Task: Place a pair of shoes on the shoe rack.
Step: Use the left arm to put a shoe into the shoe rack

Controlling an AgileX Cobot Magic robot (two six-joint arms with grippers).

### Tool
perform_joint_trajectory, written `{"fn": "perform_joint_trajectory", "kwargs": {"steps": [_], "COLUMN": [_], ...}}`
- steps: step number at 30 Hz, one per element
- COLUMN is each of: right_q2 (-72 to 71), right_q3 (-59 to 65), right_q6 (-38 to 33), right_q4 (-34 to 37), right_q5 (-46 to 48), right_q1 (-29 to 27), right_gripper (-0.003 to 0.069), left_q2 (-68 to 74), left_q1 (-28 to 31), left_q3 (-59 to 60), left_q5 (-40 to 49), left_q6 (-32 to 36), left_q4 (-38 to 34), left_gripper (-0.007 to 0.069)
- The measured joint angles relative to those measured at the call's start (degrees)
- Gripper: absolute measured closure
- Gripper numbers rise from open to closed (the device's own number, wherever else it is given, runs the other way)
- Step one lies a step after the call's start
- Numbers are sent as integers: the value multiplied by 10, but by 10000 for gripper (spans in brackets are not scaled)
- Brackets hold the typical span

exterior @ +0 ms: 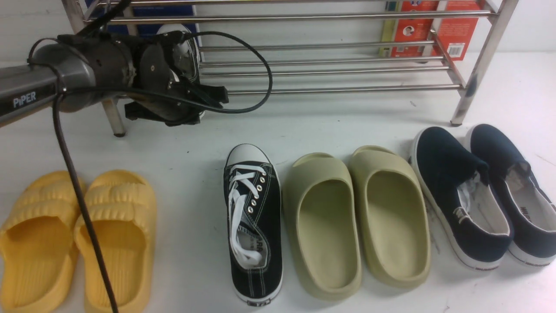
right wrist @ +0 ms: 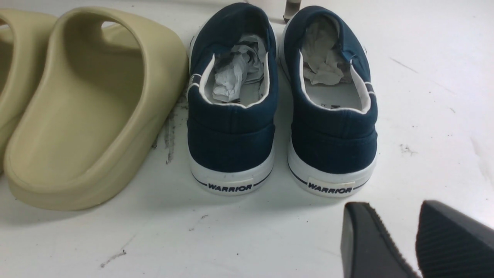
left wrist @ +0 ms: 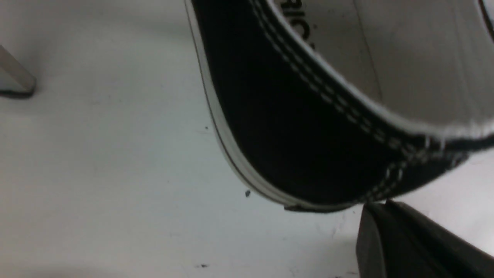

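Observation:
One black canvas sneaker [exterior: 252, 221] with white laces lies on the white table, toe toward the shoe rack [exterior: 325, 45], a steel-tube rack along the back. My left gripper [exterior: 191, 82] is shut beside the other black sneaker [exterior: 184, 39], which is at the rack's left end, white toe cap up against the bars. In the left wrist view the fingers [left wrist: 380, 216] are closed outside the heel of that sneaker [left wrist: 293, 127], whose sole hangs above the table. My right gripper [right wrist: 389, 220] is open and empty, low over the table behind the navy slip-ons.
Yellow slides [exterior: 74, 234] lie front left, under my left arm's cable. Olive-green slides [exterior: 356, 217] lie beside the sneaker on the table, navy slip-ons [exterior: 482, 191] at the right. Red and blue boxes [exterior: 430, 26] stand behind the rack. A rack leg [left wrist: 15, 77] shows in the left wrist view.

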Motion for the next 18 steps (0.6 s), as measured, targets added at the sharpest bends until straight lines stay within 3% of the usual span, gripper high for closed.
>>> {"fn": "perform_joint_trajectory", "kwargs": {"steps": [18], "right_q2": [0], "right_q3": [0], "right_q6": [0], "right_q4": [0], "right_q5": [0], "right_q1": [0], "right_gripper": [420], "left_q2": [0], "left_q1": [22], "left_q3": [0], "left_q5": [-31], "left_q6": [-48], "left_q4": [90], "left_gripper": [638]}}
